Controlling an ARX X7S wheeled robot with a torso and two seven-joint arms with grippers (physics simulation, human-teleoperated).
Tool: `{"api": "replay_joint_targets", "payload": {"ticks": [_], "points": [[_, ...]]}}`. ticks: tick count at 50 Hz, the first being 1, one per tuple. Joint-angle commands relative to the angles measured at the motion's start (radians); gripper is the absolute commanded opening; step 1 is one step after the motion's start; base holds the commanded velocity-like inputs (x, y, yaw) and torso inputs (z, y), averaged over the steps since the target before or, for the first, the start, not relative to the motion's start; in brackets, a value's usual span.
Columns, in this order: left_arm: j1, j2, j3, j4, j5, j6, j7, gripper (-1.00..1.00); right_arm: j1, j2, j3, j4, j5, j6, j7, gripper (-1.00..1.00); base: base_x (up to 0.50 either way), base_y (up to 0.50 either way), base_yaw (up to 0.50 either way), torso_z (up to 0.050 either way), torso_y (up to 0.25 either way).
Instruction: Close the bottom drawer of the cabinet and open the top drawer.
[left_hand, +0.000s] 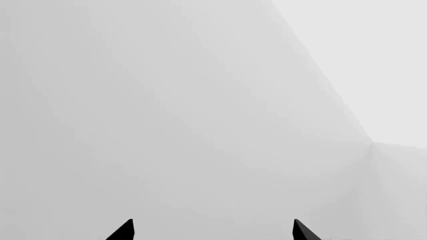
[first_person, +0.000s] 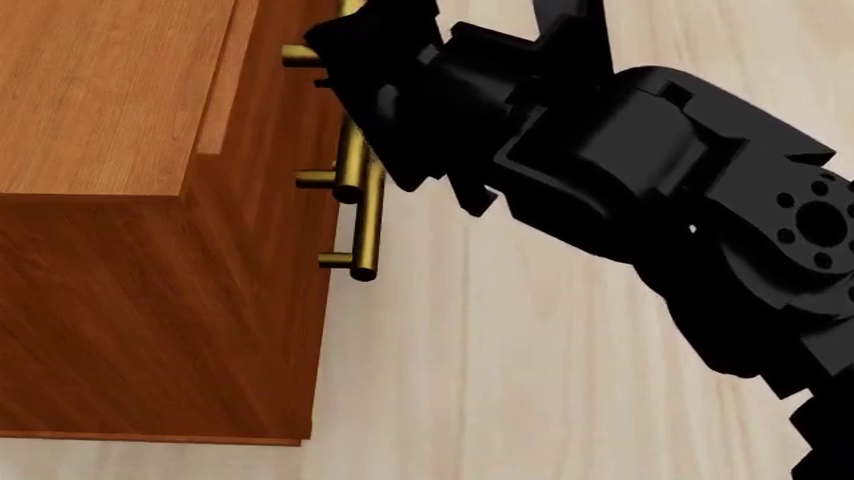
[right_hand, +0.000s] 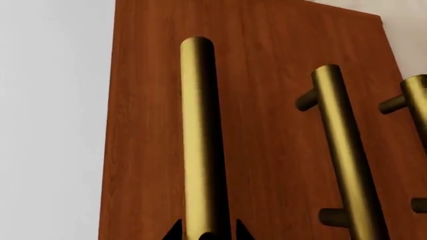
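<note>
The reddish-brown cabinet (first_person: 120, 300) stands at the left of the head view, seen from above, with its brass handles along its front edge. My right gripper (right_hand: 208, 231) is closed on the top drawer's handle (right_hand: 199, 140), one fingertip on each side of the bar. A narrow strip of the top drawer (first_person: 220, 80) steps out slightly past the cabinet top. To one side sit the middle handle (right_hand: 340, 150) and the bottom drawer's handle (right_hand: 417, 100), whose front lies level with the others. My left gripper (left_hand: 212, 230) is open, facing only blank white wall.
Pale wood floor (first_person: 534, 400) spreads in front of the cabinet. My black right arm (first_person: 627, 170) crosses the head view from the right edge to the handles. A white wall (right_hand: 53, 125) lies beyond the cabinet's top edge.
</note>
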Motion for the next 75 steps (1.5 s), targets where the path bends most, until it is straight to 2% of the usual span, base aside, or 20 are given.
{"api": "replay_joint_targets", "payload": {"ticks": [1, 43, 63, 64, 75], "points": [[0.0, -0.002, 0.002, 0.0, 0.003, 0.0, -0.002, 1.0, -0.014, 0.035, 0.012, -0.067, -0.026, -0.031, 0.015, -1.0, 0.0, 0.0, 0.0, 0.0, 0.0], [0.0, -0.014, 0.007, 0.0, 0.007, -0.006, -0.01, 1.0, -0.076, 0.203, 0.119, -0.285, -0.028, -0.203, 0.063, -1.0, 0.0, 0.0, 0.0, 0.0, 0.003], [0.0, -0.011, 0.009, 0.0, 0.01, -0.005, -0.01, 1.0, -0.09, 0.206, 0.13, -0.302, -0.036, -0.215, 0.055, -1.0, 0.0, 0.0, 0.0, 0.001, 0.005], [0.0, -0.012, 0.008, 0.0, 0.006, -0.005, -0.008, 1.0, -0.092, 0.202, 0.131, -0.293, -0.031, -0.205, 0.044, 1.0, 0.0, 0.0, 0.0, 0.0, 0.0], [0.0, -0.008, 0.011, 0.0, 0.01, -0.001, -0.008, 1.0, -0.093, 0.212, 0.132, -0.299, -0.038, -0.221, 0.068, 1.0, 0.0, 0.0, 0.0, 0.0, 0.0]]}}
